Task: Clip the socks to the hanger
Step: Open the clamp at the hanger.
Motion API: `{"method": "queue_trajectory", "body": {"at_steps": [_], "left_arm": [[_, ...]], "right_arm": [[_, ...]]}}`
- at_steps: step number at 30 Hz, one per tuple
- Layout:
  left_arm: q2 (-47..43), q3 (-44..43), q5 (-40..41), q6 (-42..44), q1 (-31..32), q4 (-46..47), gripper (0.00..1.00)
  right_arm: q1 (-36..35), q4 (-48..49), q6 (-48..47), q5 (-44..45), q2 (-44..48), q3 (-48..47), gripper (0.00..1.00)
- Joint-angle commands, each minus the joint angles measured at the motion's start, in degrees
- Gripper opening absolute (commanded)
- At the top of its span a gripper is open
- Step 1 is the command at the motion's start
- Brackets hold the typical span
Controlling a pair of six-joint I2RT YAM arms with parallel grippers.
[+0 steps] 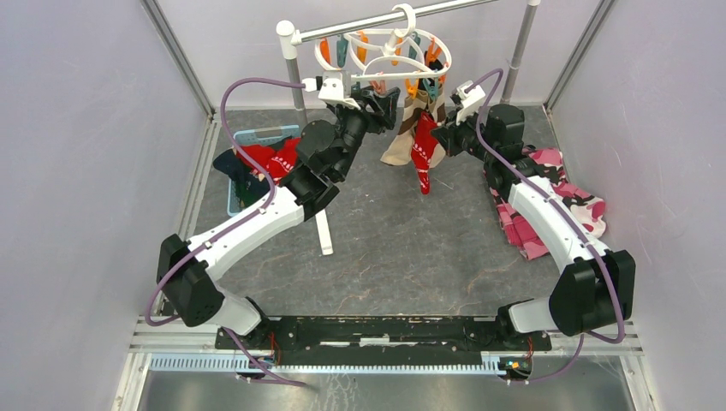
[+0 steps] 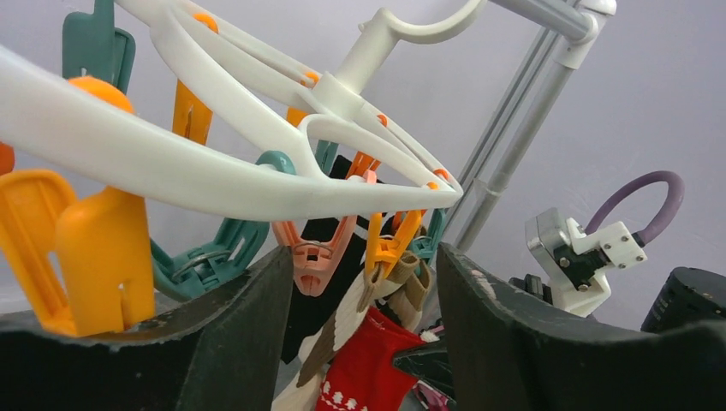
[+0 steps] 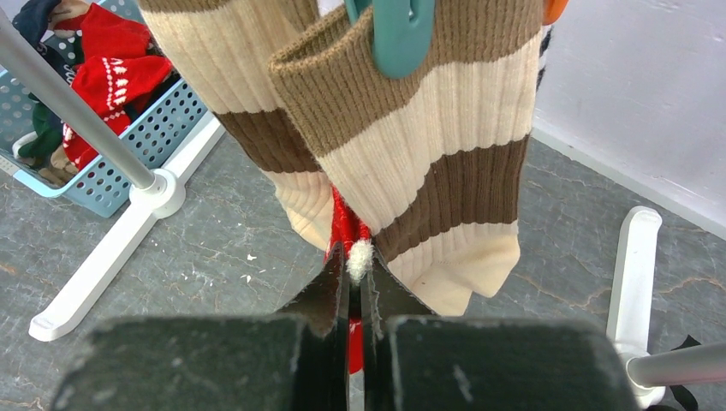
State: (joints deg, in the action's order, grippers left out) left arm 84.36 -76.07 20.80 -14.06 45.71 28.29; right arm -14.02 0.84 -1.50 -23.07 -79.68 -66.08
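Observation:
The white ring hanger (image 1: 381, 51) hangs by its hook from the metal rod, with orange and teal clips below it. Two beige-and-brown striped socks (image 3: 428, 163) hang clipped, one by a teal clip (image 3: 398, 34), one by an orange clip (image 2: 389, 248). Beside them a red sock with white pattern (image 1: 423, 154) hangs down. My right gripper (image 3: 355, 265) is shut on its white-tufted top edge. My left gripper (image 2: 364, 282) stands open just under the ring (image 2: 214, 171), and a salmon clip (image 2: 312, 257) shows between its fingers, untouched. More socks, red (image 1: 272, 158) and dark, lie in the basket.
A blue basket (image 1: 257, 137) stands at the left behind my left arm. The rack's upright pole (image 1: 295, 77) and white foot (image 1: 324, 231) are near that arm. A pink camouflage cloth (image 1: 548, 205) lies at the right under my right arm.

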Motion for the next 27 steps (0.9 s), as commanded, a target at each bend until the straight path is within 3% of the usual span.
{"method": "queue_trajectory", "body": {"at_steps": [1,17,27], "left_arm": [[-1.1,-2.5,-1.2,4.3,-0.7,-0.8,0.66],[0.9,-4.7,2.4,6.8,-1.7,-3.2,0.69],[-1.7,-5.0,1.4,1.9,-1.7,-10.7,0.71]], "right_arm": [[0.4,3.1,1.0,-0.6,1.6,-0.7,0.00],[0.4,3.1,1.1,-0.7,1.7,-0.6,0.00],[0.6,3.0,1.2,-0.7,1.6,-0.6,0.00]]}}
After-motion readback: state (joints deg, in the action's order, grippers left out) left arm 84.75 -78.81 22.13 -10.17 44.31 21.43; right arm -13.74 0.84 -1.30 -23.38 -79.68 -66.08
